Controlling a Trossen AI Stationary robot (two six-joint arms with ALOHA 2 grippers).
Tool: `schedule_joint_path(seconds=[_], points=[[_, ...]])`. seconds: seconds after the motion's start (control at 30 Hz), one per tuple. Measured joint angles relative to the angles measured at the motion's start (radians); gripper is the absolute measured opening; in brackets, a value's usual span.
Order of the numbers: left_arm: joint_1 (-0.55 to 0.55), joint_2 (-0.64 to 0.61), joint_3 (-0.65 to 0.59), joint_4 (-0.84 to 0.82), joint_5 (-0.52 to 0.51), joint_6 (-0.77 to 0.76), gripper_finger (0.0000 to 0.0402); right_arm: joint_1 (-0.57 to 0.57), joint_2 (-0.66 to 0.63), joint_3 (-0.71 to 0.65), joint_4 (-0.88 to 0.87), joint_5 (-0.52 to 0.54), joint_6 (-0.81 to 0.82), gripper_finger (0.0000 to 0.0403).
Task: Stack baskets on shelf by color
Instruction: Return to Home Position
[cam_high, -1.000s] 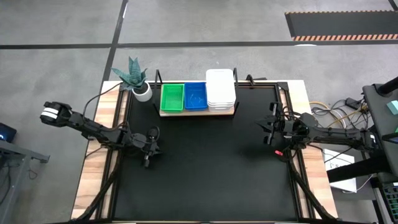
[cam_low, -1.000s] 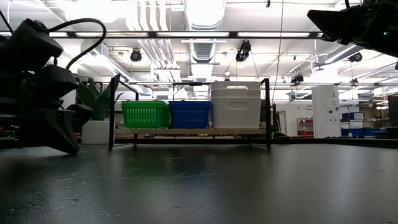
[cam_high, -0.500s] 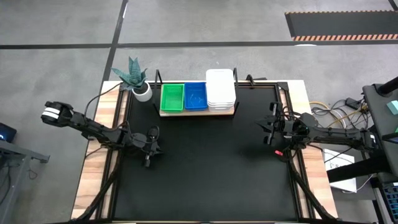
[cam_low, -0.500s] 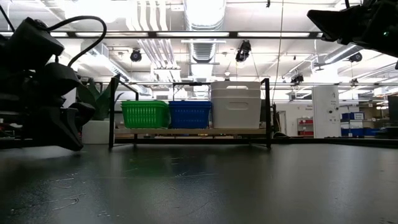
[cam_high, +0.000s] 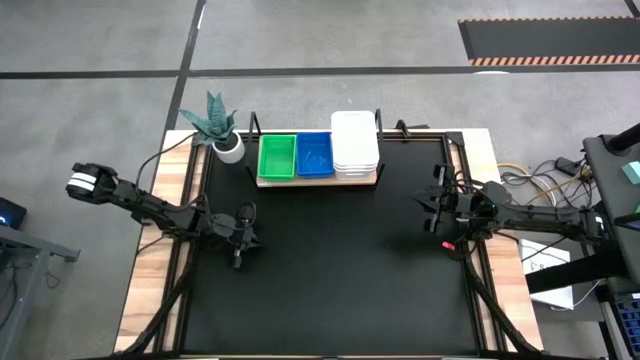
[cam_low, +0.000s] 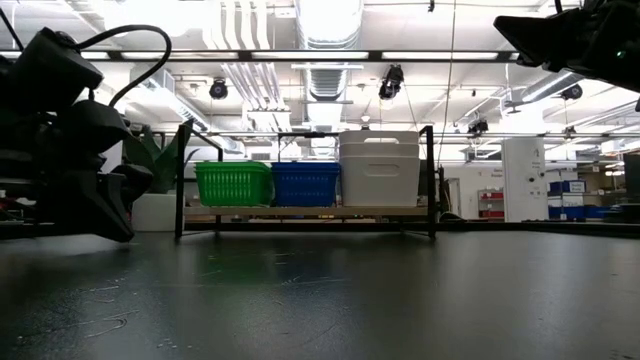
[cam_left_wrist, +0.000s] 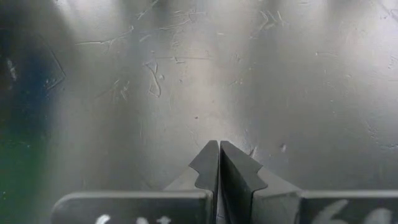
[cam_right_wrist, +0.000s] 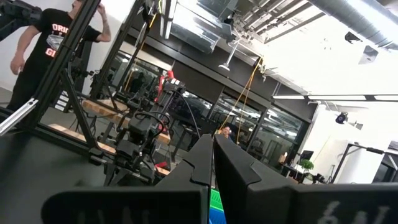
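High view showed green, blue, white plastic baskets (cam_high: 315, 155) on the far light-wood shelf (cam_high: 300, 182); left pincer (cam_left_wrist: 219, 144) and right pincer (cam_right_wrist: 211, 138) were closed, empty.

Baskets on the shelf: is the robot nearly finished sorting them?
Looks done: green baskets, blue baskets and white baskets sit in three separate stacks on the shelf. In hand: nothing; the left arm and right arm hang over the table, jaws shut and empty. Left: no loose basket shows, so only parking the arms.
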Motion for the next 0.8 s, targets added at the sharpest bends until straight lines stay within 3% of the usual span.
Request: schedule_joint_path(seconds=[0.8], points=[[0.000, 0.018, -0.001, 0.001, 0.000, 0.000, 0.0000, 0.000, 0.000, 0.000, 0.000, 0.000, 0.000, 0.0009]])
